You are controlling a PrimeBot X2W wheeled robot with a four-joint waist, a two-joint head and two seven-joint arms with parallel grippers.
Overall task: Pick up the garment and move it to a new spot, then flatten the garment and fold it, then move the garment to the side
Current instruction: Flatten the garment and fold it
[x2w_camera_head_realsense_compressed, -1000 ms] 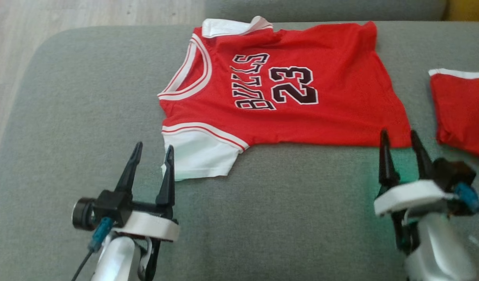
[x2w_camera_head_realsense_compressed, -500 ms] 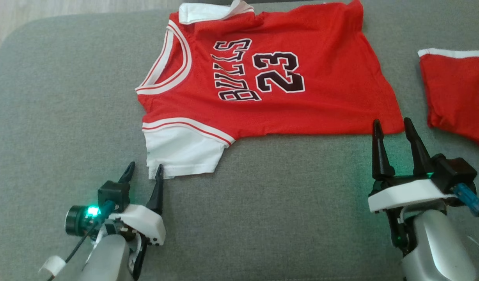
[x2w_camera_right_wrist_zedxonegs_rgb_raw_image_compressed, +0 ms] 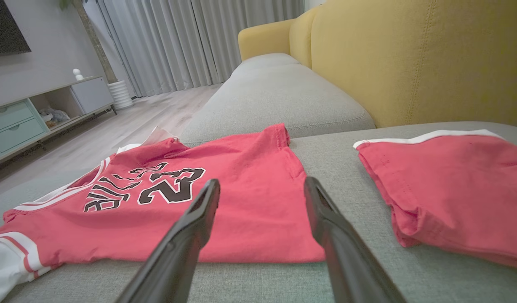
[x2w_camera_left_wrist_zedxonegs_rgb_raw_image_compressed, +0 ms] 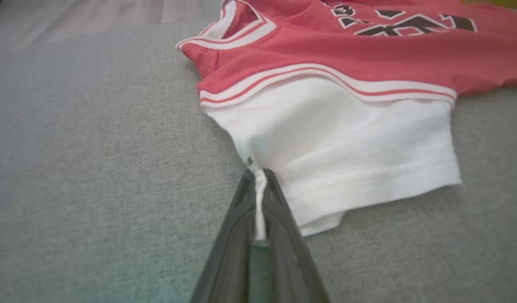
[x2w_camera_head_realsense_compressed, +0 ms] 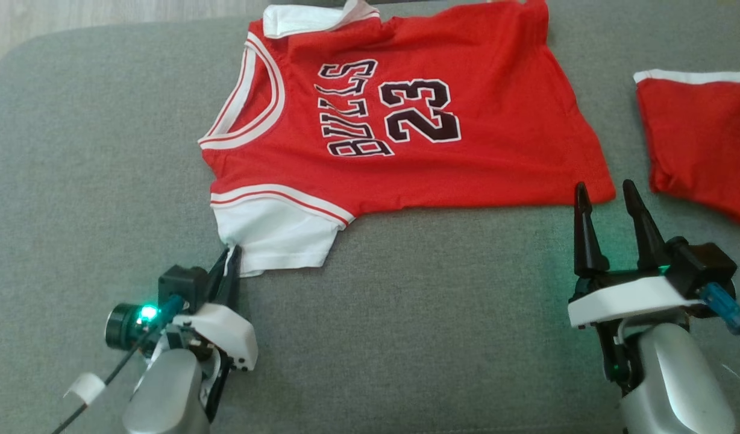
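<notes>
- Jersey [x2w_camera_head_realsense_compressed: 442,169] lies flat on the cushion [x2w_camera_head_realsense_compressed: 406,337], long axis sideways, neck leftward, hem rightward.
- Left gripper [x2w_camera_head_realsense_compressed: 230,258] pinches its white sleeve [x2w_camera_head_realsense_compressed: 273,232] corner.
- Right gripper [x2w_camera_head_realsense_compressed: 605,194], spread, sits just short of the hem.

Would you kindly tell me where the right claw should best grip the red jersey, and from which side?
Probably the jersey's near hem corner, coming from the robot's side, low over the sofa cushion. That corner lies flat just ahead of the open right claw, and the left claw pinches the white sleeve on the same edge.
</notes>
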